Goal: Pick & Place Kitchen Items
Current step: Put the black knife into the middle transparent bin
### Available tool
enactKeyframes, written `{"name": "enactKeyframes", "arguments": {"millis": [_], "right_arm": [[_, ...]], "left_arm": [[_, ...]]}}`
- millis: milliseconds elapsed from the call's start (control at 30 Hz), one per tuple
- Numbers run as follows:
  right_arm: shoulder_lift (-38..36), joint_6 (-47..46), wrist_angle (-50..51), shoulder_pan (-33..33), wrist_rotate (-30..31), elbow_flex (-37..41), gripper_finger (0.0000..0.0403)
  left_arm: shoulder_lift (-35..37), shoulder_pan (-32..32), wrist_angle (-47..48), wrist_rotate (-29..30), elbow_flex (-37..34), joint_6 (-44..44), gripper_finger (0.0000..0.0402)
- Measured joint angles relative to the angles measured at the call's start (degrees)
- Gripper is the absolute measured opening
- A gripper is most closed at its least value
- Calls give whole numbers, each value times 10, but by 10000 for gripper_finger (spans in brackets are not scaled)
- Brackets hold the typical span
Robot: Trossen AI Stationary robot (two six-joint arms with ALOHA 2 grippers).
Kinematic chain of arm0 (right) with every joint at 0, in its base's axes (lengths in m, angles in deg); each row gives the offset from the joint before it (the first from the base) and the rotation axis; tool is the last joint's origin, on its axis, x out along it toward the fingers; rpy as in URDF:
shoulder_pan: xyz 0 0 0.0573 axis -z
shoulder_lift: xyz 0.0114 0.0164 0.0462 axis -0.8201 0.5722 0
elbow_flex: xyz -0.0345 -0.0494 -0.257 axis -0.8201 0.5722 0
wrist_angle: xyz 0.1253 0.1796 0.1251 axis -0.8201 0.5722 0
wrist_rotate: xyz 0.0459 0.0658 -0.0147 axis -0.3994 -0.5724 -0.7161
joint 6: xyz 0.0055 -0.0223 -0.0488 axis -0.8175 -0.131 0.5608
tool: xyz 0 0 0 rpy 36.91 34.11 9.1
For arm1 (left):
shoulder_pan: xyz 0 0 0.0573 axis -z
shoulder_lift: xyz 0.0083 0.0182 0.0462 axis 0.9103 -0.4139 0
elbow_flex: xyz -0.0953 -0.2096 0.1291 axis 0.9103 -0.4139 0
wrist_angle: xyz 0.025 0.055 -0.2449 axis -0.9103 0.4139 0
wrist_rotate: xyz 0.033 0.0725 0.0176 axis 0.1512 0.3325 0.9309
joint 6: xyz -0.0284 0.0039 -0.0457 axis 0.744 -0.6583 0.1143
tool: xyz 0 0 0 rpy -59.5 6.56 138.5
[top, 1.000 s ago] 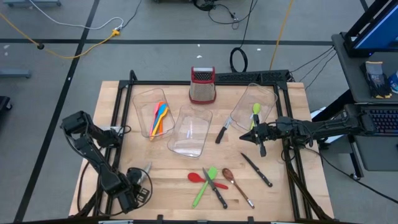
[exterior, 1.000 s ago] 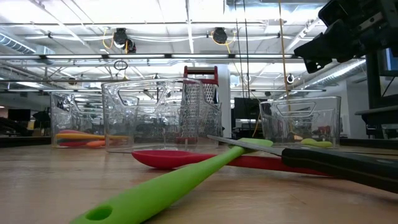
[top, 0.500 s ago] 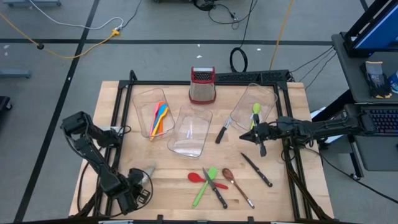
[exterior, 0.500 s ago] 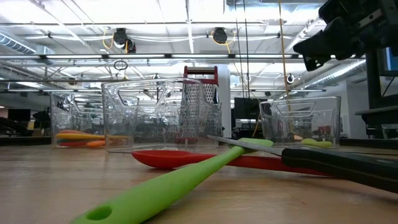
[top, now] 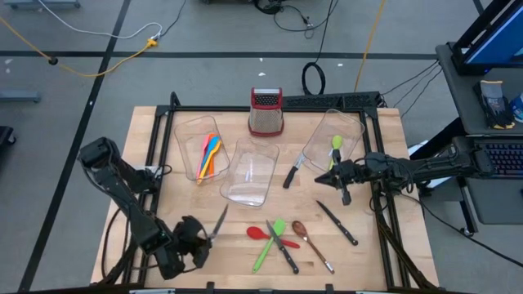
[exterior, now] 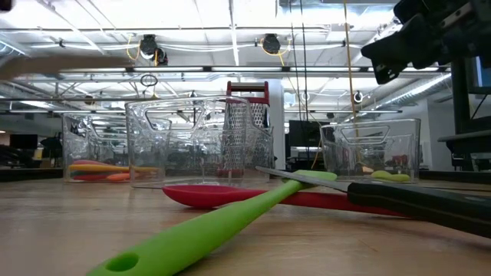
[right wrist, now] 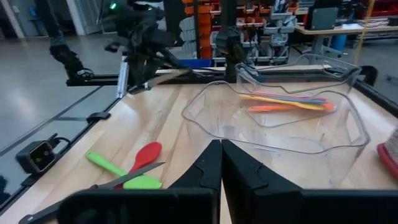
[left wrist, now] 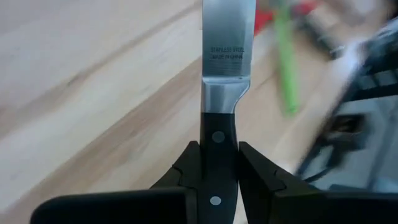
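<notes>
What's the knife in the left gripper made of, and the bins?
Knife: the blade looks like bright satin steel, stamped "stainless steel"; the handle is glossy black with metal rivets, probably plastic or resin. The left gripper is shut on the handle. Bins: clear and glossy, the table showing through them, most likely hard plastic.

— Any writing to read?
— Only on the knife (left wrist: 225, 93) blade, near the bolster: "STAINLESS STEEL" with "MADE IN CHINA" under it.
— Anything else?
— No, nothing else is legible anywhere on the table.
</notes>
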Motion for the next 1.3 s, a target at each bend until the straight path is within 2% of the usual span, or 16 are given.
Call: {"name": "enactKeyframes", "arguments": {"millis": [133,300,433,533,767,1033,1167,1300], "right_arm": [[0,1,0,-3,-3,0,0],[0,12,0,-13,-2,0,0],[0,19,-2,-23,-1,0,0],[2,23,-12,-30,-1,0,0],[6,46,-23,-47,0,0,0],[15,49,-21,-50,0,0,0],[23,54,-21,-50,-1,0,0],[31,63,-21,-50,0,0,0]], "left_arm": [[18,-36,-62,40,0,-100,55],[39,-99,-169,42,0,-257,55],[50,-163,-254,16,0,-369,55],[59,-218,-284,-23,0,-414,55],[78,-352,-283,-113,1,-454,55],[81,-487,-248,-202,1,-442,55],[81,-528,-202,-218,1,-440,55],[81,-540,-164,-227,1,-446,55]]}}
